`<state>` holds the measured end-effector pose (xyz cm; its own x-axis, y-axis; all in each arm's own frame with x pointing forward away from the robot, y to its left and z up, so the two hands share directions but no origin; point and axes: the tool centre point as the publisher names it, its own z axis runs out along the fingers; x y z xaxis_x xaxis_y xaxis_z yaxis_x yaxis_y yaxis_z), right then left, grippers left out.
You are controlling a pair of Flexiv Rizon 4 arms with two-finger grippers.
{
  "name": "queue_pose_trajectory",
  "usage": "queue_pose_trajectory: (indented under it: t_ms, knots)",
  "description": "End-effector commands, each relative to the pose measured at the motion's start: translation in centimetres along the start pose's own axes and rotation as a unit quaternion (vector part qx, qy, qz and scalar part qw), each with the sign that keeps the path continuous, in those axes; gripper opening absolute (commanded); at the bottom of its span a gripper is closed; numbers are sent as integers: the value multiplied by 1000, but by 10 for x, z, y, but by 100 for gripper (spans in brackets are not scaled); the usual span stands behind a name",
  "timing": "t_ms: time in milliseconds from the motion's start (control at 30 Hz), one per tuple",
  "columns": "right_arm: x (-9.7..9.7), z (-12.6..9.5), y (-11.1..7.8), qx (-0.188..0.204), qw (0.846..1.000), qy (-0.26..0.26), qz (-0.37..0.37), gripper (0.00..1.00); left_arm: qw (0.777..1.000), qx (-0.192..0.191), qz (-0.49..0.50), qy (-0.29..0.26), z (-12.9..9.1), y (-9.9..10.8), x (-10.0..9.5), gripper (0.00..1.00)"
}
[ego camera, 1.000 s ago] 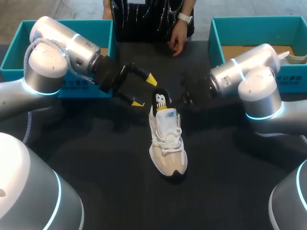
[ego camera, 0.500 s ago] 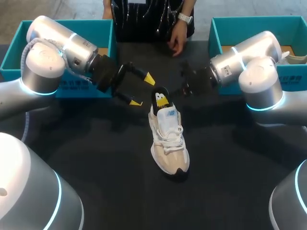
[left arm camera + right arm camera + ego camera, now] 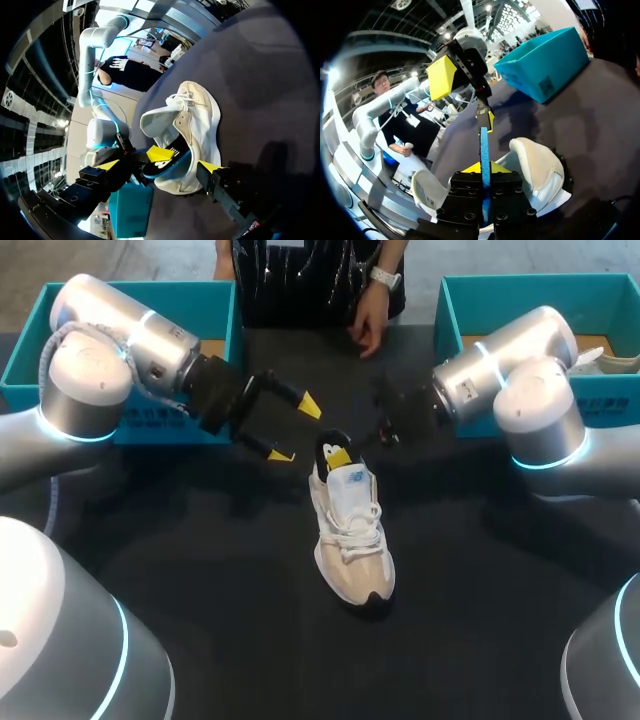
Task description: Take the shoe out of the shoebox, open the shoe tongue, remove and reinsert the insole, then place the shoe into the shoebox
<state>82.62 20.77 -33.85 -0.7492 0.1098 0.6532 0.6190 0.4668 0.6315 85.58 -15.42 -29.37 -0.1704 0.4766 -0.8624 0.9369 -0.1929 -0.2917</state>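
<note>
Though its insole (image 3: 162,165) is black, shoe (image 3: 352,550) looks cream.

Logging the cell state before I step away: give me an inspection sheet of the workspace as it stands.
Surface: dark table, nothing spilled.
Job's things: shoe on its sole mid-table, outside both boxes; insole sticking up from its heel; left shoebox and right shoebox at the far corners.
Clutter: nothing seen.
Grippers: right gripper shut on the insole; left gripper open beside the heel, touching nothing.
Cables: a grey one along the left arm, hanging down at the table's left side.
Surroundings: a person's hand at the table's far edge.
</note>
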Motion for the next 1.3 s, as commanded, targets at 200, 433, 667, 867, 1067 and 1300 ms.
queue_pose_trajectory:
  t_ms: [200,433,667,867,1067,1300]
  knots:
    - [6,10,-15,7,1000,12,17,0,1000,0,-4,-2,3,-2,4,100]
    - [7,10,-14,4,1000,4,14,7,1000,4,-3,-2,5,-1,4,100]
    - [9,6,-5,0,1000,-7,-2,39,1000,8,-1,-1,6,-1,3,100]
    - [14,4,2,1,1000,-14,-15,42,1000,8,-1,-1,6,-3,4,100]
    - [16,1,10,3,999,-21,-26,42,1000,9,0,-2,6,-4,4,100]
    - [10,0,19,4,999,-25,-37,31,1000,9,0,0,6,-6,4,100]
